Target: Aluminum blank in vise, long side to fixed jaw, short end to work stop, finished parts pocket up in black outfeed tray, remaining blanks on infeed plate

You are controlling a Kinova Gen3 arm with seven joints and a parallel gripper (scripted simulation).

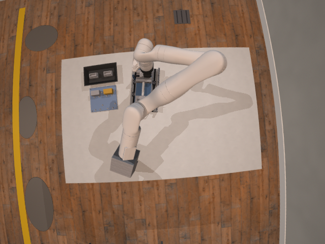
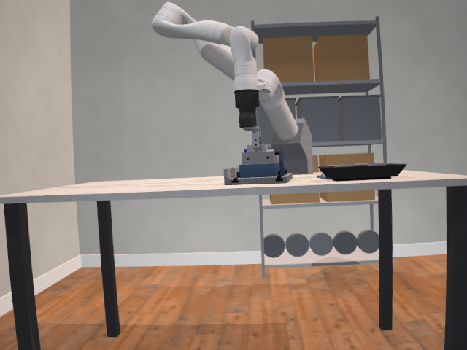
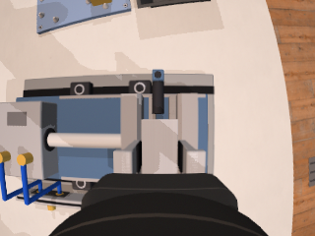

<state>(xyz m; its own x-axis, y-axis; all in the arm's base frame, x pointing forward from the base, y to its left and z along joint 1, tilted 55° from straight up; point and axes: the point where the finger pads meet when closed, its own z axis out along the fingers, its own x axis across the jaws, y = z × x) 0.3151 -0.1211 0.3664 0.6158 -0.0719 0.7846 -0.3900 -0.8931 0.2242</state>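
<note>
Seven-joint arm (image 1: 181,75) (image 2: 214,31): smooth, glossy white tubular links with rounded elbows and thin seam lines at the joints. The wrist ends in a stepped black cylindrical collar (image 2: 246,98). Gripper (image 2: 256,138) (image 3: 159,151): black housing with slim, light gray, block-shaped fingers (image 2: 256,138) bearing small dark holes.
</note>
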